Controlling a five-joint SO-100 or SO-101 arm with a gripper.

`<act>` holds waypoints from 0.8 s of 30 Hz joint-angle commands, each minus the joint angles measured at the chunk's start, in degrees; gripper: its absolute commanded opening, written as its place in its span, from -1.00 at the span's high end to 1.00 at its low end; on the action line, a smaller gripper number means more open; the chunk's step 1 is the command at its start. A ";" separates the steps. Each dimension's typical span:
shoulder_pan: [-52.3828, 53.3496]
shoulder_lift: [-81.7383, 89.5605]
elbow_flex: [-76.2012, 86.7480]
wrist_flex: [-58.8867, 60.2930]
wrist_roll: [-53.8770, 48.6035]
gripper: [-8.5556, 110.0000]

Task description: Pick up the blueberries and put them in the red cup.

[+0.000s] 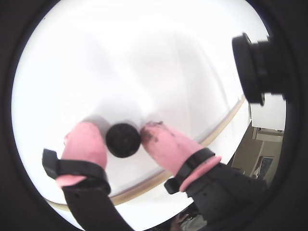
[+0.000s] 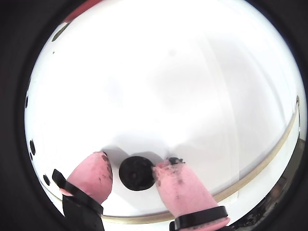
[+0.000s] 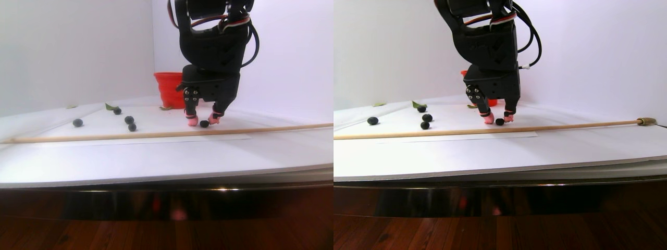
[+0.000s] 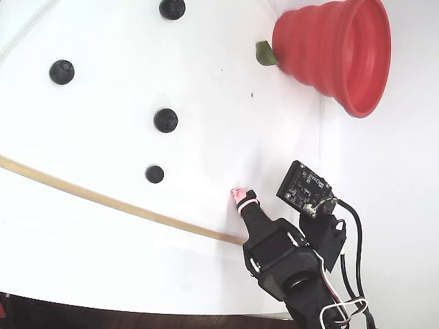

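- Dark blue-black, that's your target: one of the blueberries (image 1: 123,140) sits on the white desk (image 1: 144,62), right between the pink fingertips (image 1: 85,139).
- In both wrist views your gripper (image 2: 132,171) straddles the berry with its jaws apart; the right-hand pad looks to be touching it or nearly so, while a sliver of gap shows on the left.
- You're at the grasp step, I'd say: lowered over the berry, not yet clamped.
- Next move calls for a gentle close. The fruit is small, round and likely to roll or squash, and the pads already carry dark smears.
- In the fixed view, four more blueberries (image 4: 165,120) lie loose across the desk, well apart from the arm.
- Your red cup (image 4: 336,48) stands at the far corner with a green leaf (image 4: 264,53) at its base, so expect a lift and a long carry.
- A thin wooden rod (image 4: 103,200) runs across the desk near the gripper; mind it.
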 commanded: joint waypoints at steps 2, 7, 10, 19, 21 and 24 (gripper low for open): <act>1.05 0.97 -1.14 -0.79 -0.35 0.62; 1.14 1.05 -1.41 -0.62 -0.44 0.63; 1.14 1.41 -1.49 -0.44 -0.53 0.63; 0.88 4.83 -1.76 1.85 -0.97 0.65; 0.88 5.71 -1.76 2.37 -0.97 0.65; 0.79 6.94 -1.76 3.08 -1.23 0.65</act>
